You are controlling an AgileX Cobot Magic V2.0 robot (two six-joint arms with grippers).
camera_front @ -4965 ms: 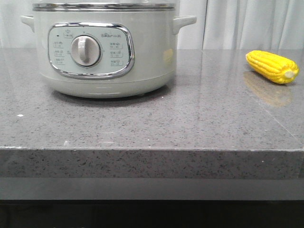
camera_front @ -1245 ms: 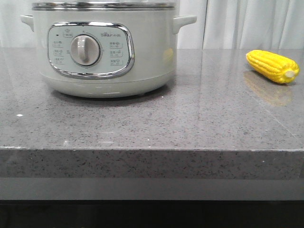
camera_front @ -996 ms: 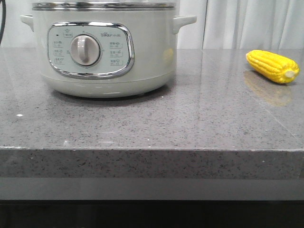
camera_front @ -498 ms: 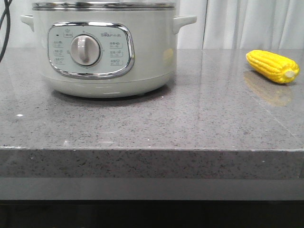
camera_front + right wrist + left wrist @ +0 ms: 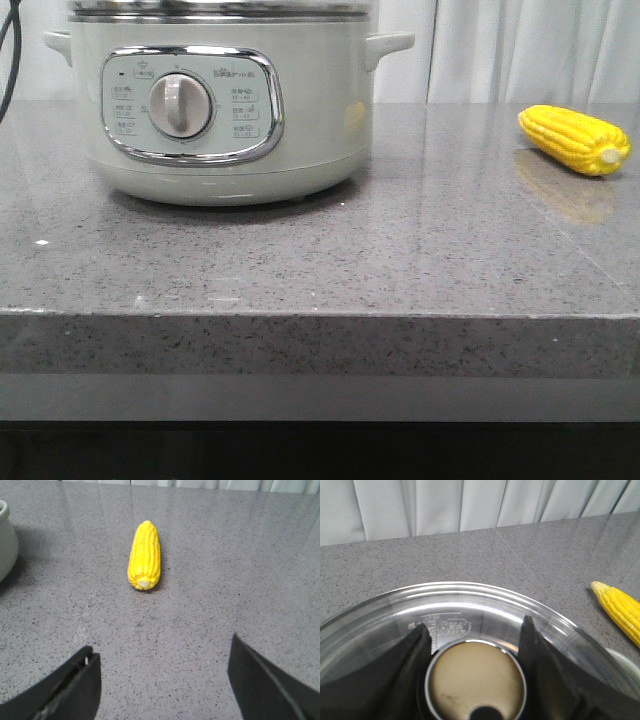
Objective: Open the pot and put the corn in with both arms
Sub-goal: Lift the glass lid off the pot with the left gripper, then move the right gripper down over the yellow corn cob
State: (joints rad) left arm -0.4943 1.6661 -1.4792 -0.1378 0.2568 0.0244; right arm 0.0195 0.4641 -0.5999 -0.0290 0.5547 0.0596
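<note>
The pale grey-green pot (image 5: pixel 310 120) stands at the back left of the counter, its dial facing me. In the left wrist view its glass lid (image 5: pixel 485 597) lies on top, with a round beige knob (image 5: pixel 476 680). My left gripper (image 5: pixel 475 622) straddles that knob, and a black finger presses each side of it. The yellow corn (image 5: pixel 575 140) lies on the counter to the right of the pot, also seen as corn (image 5: pixel 622 612) beyond the lid. My right gripper (image 5: pixel 162 642) hangs open above bare counter, short of the corn (image 5: pixel 145 555), stub end toward it.
Grey speckled stone counter (image 5: pixel 400 260) with its front edge near me. Pale curtains (image 5: pixel 530 50) hang behind. A black cable (image 5: pixel 8 50) hangs at the upper left beside the pot. The pot's side (image 5: pixel 5 535) shows in the right wrist view.
A black cable has come into the front view at the upper left beside the pot. The pot and the corn have not moved.
</note>
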